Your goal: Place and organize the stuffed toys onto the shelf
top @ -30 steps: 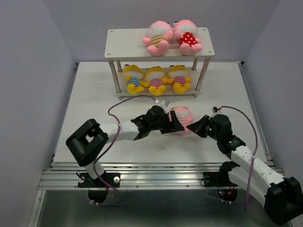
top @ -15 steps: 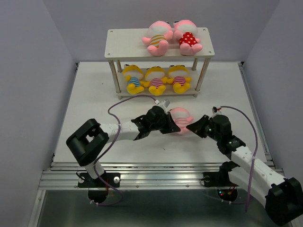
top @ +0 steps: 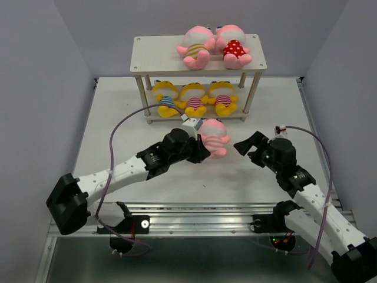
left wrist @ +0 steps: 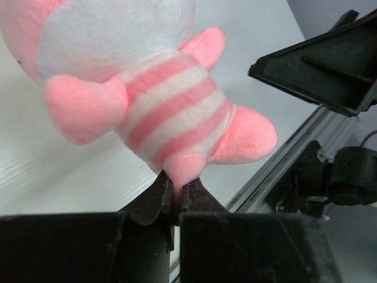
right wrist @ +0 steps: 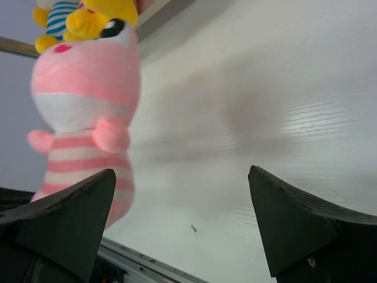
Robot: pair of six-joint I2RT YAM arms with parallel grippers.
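Observation:
My left gripper (top: 202, 148) is shut on a leg of a pink striped stuffed toy (top: 213, 136), which it holds off the table just in front of the shelf (top: 156, 56). In the left wrist view the fingers pinch the pink leg (left wrist: 178, 171) under the toy's body (left wrist: 168, 109). My right gripper (top: 249, 144) stands wide open to the right of the toy, apart from it, with nothing between its fingers (right wrist: 72, 219). The toy (right wrist: 82, 118) shows at the left of that view. Two pink toys (top: 213, 46) lie on the top board, three yellow ones (top: 194, 98) on the lower board.
The left third of the shelf's top board is bare. Purple cables loop from both arms over the white table (top: 118, 118). A metal rail (top: 194, 219) runs along the near edge. Grey walls close in the sides.
My left gripper shut on the pink striped toy and carried it up and toward the shelf as the arm stretched out. My right gripper opened, let the toy go, and drew back right.

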